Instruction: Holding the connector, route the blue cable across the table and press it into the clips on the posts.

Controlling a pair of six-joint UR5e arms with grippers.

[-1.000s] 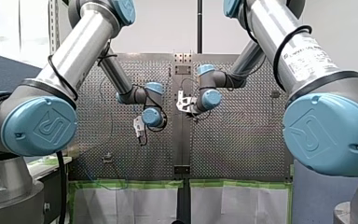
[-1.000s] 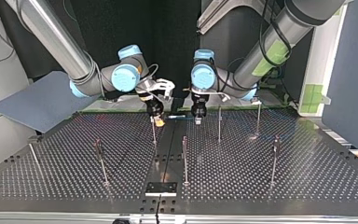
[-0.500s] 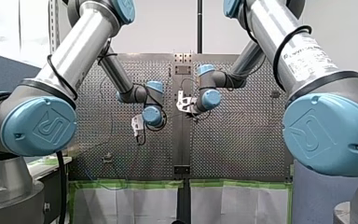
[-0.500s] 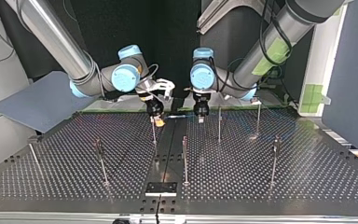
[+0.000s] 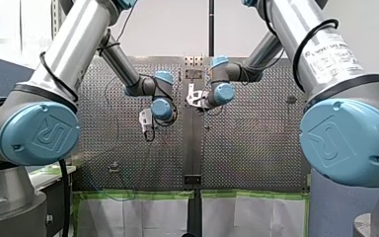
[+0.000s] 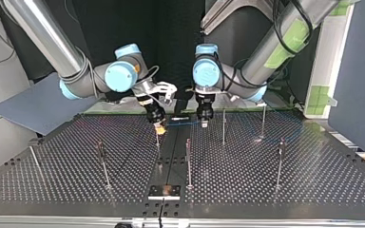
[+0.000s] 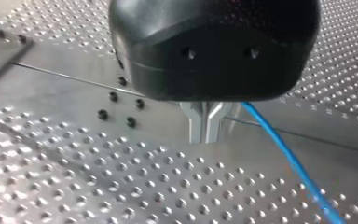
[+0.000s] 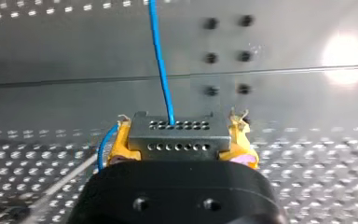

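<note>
In the right wrist view my right gripper (image 8: 179,142) has its yellow pads (image 8: 121,144) shut on a grey connector (image 8: 177,133) with rows of small holes. The blue cable (image 8: 161,60) leaves the connector and runs straight ahead over the plate. In the top view it spans as a short blue cable (image 6: 185,121) from my right gripper (image 6: 159,127) to my left gripper (image 6: 203,119). My left gripper (image 7: 206,133) has its metal fingers together just above the table, and the cable (image 7: 289,158) trails out beside them. A thin post (image 6: 157,140) stands right below my right gripper.
Several thin posts with clips stand on the perforated table (image 6: 266,190), among them one (image 6: 188,161) near the middle and two (image 6: 224,126) (image 6: 263,121) beside my left gripper. A dark seam (image 6: 168,161) with a small plate (image 6: 164,191) splits the table.
My right gripper has moved with the connector a little toward the top view's camera, closer to the post under it. My left gripper has moved up and slightly sideways. Both grips are unchanged.
</note>
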